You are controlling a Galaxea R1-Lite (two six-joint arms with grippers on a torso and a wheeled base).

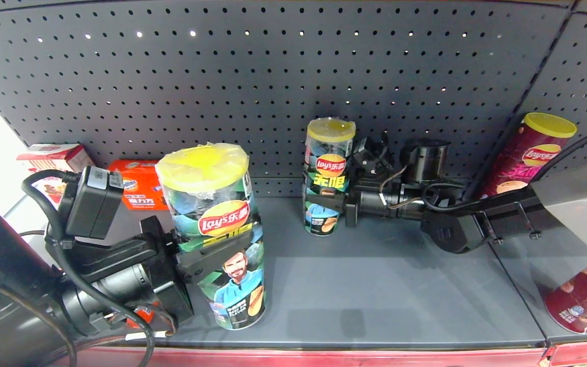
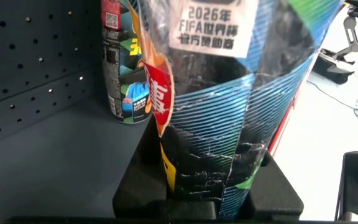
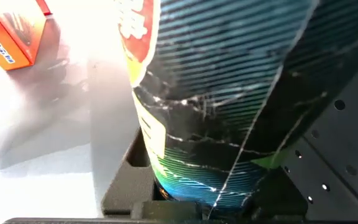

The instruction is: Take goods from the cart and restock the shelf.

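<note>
On the shelf (image 1: 385,285), we found the left fingers (image 1: 218,253) clenched on the near can (image 1: 207,204), the right fingers (image 1: 324,200) on the far can (image 1: 329,163); a tilted release risked toppling either.

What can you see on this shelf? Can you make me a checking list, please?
Surface: grey shelf with a red front edge.
Job's things: two yellow-lidded chip cans, near can at the front, far can by the back.
Clutter: orange box and red-and-white box at left; maroon can at right.
Hands: left hand shut on near can; right hand shut on far can.
Cables: black cable on the left arm.
Surroundings: dark pegboard behind.
</note>
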